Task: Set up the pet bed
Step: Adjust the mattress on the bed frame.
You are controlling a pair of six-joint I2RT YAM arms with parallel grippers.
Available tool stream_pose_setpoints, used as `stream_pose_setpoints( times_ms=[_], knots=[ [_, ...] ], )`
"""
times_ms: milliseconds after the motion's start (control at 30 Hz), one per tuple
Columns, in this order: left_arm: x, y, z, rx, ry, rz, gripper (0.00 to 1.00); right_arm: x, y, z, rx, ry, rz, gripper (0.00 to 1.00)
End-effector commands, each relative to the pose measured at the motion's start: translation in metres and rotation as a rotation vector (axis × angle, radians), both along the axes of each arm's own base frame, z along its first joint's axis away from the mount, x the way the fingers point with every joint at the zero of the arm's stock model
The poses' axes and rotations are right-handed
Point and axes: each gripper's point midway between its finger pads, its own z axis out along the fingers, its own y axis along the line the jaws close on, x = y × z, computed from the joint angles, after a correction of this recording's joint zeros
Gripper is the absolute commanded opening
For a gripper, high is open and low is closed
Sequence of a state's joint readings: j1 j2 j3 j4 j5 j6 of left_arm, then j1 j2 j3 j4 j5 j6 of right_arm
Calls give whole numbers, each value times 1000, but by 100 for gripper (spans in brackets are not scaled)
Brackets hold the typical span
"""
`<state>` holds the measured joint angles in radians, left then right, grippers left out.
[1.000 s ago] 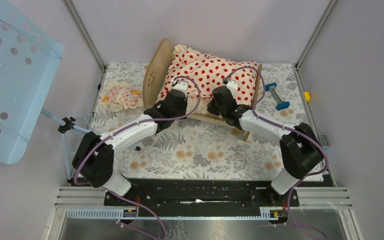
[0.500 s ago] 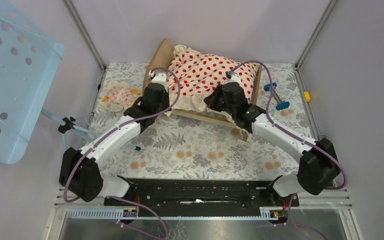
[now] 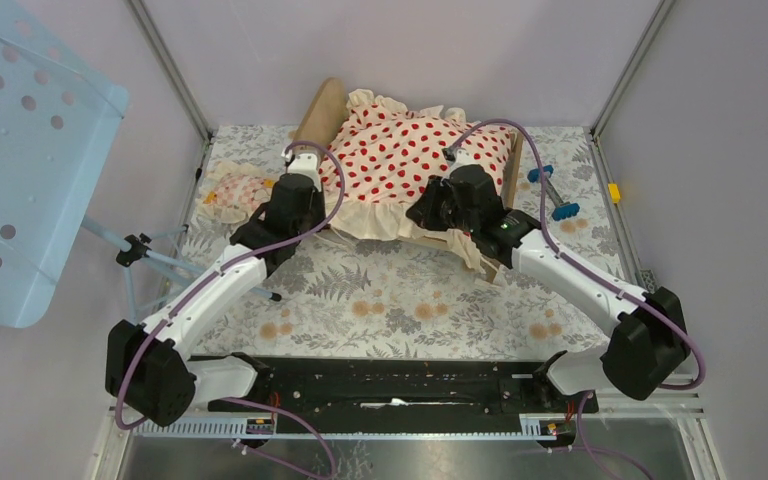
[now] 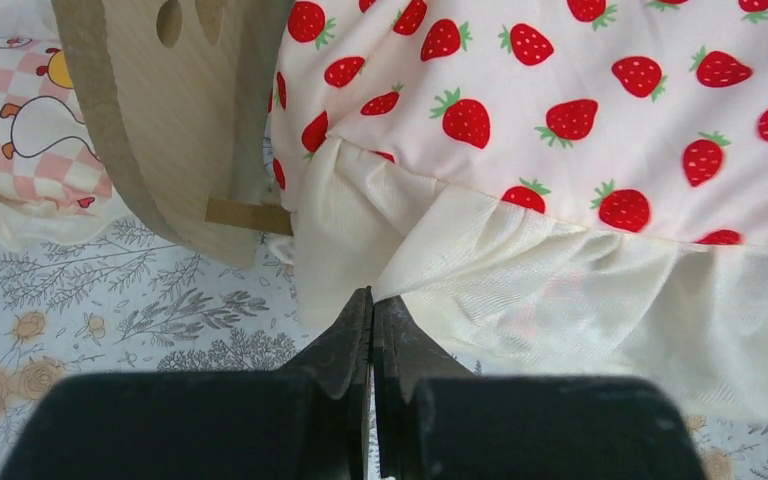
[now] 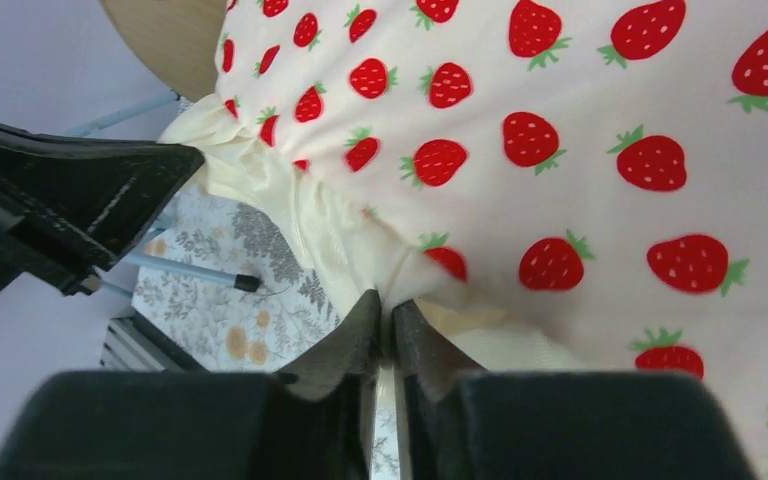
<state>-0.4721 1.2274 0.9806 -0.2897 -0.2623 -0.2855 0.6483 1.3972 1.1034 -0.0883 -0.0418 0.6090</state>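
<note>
Arms are draping the strawberry blanket (image 3: 400, 150) over the pet bed (image 3: 320, 105).
Jaws closed, the left gripper (image 4: 372, 300) and right gripper (image 5: 385, 310) are pinching the ruffle (image 4: 560, 290); pulling evenly should avoid bunching.

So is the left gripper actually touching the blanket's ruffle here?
Touching. In the left wrist view the left gripper is shut, its tips pinching the cream ruffle of the blanket, with no gap.

The blanket (image 3: 400, 150) covers the pet bed (image 3: 320, 105); the pillow (image 3: 235, 187) lies left, seemingly touching.
</note>
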Motion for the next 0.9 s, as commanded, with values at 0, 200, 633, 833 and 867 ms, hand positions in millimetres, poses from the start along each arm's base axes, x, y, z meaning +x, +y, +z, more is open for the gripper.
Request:
stream_pose_setpoints(
  times_ms=[0,200,633,833,867],
  knots=[
    [-7,6,7,-3,-8,0,1,-13,-1,18,-9,-37,74,25],
    [-7,21,9,35,1,69,62,-5,-47,12,-206,-68,-66,54],
    [2,-27,95,-43,-165,-139,73,-27,-156,38,-421,-120,-351,65],
    [-36,-140,95,-31,-229,-427,72,-56,-164,27,-349,-53,-333,68],
    [-42,-159,91,-18,-239,-476,73,-61,-163,23,-339,-44,-323,68]
  ],
)
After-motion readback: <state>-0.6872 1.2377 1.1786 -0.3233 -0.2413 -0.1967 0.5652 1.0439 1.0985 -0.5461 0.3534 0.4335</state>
